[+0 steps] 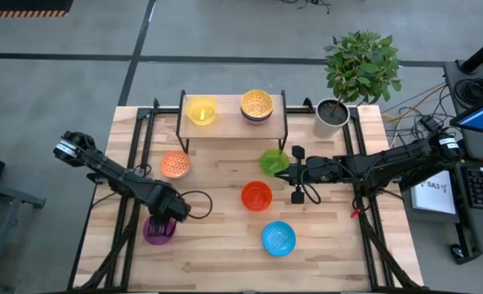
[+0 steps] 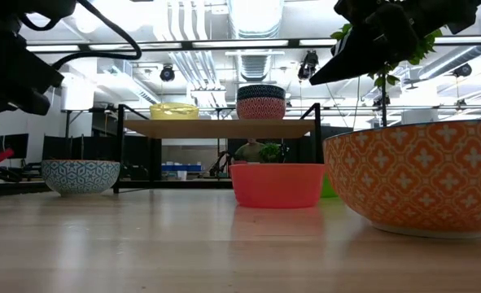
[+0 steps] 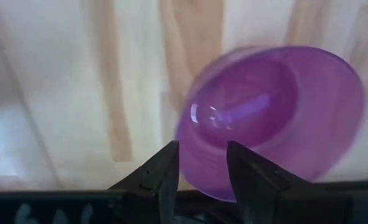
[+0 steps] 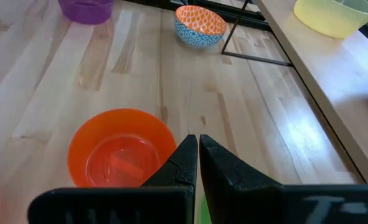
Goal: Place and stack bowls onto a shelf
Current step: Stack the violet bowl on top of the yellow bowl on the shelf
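Closest to the low camera sits a bowl with an orange patterned outside, filling the right of that view. A red bowl stands behind it and a blue patterned bowl is off to the left. Beyond them the shelf carries a yellow bowl and a short stack of bowls.

From above, the left gripper hangs over the purple bowl, touching or nearly touching its rim. The right gripper waits just beside the green bowl, with the red bowl a little past it. The shelf lies well apart from the left gripper, across the table on the far side, and near the right gripper. Of the two arms, the left is clearly nearer the purple bowl.

In the left wrist view the fingers stand a little apart, and the near rim of the purple bowl runs into the gap between them. Nothing shows them pinching it yet. Being round, the bowl has no long axis to line up with; what matters, I judge, is that the rim sits squarely in that gap before the fingers close.

In the right wrist view the right gripper is closed on nothing, its fingertips pressed together. The red bowl lies just ahead of it, and the shelf plank runs off to one side.
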Controlling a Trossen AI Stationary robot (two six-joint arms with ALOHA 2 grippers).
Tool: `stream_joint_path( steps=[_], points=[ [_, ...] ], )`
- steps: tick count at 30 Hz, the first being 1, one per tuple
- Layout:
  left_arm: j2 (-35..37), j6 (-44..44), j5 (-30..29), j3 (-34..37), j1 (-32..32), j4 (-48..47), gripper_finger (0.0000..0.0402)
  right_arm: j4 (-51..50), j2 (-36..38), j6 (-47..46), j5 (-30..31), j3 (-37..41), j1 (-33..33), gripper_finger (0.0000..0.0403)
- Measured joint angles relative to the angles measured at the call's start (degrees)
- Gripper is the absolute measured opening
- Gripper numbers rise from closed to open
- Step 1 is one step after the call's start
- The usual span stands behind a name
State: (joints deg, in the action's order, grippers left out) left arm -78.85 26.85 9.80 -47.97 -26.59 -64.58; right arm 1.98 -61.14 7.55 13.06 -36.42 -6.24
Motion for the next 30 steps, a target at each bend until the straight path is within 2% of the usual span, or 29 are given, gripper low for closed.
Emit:
stream_joint_path(
  steps=[4,8,14,19,23,25,28,30],
  points=[
    [0.0,-1.2,-3.8,0.0,0.0,0.0,0.0125,0.0,0.0,0.0,0.0,0.0,0.0,0.0009],
    [0.0,-1.9,-5.9,0.0,0.0,0.2,0.0158,0.0,0.0,0.0,0.0,0.1,0.0,0.0009],
    [0.0,-1.5,-5.4,3.0,0.0,3.7,0.021,0.0,0.0,0.0,0.0,0.1,0.0,0.0009],
    [0.0,-1.2,-4.2,5.8,0.0,9.4,0.0211,0.0,0.0,0.0,0.0,0.1,0.0,0.0009],
    [-0.1,-1.1,-4.7,5.7,0.0,9.6,0.0168,0.0,0.0,0.0,0.0,0.1,0.0,0.0009],
    [-0.2,-1.1,-4.9,5.6,-0.1,9.6,0.0124,-0.1,0.0,0.0,0.0,0.1,0.0,0.0009],
    [-0.4,-0.9,-4.5,5.5,-0.1,9.6,0.0037,-0.1,0.0,0.0,0.0,0.1,0.0,0.0009],
    [-0.5,0.0,-3.9,5.5,-0.1,9.5,0.0013,-0.2,0.0,0.0,0.0,0.1,0.0,0.0009]
  ],
)
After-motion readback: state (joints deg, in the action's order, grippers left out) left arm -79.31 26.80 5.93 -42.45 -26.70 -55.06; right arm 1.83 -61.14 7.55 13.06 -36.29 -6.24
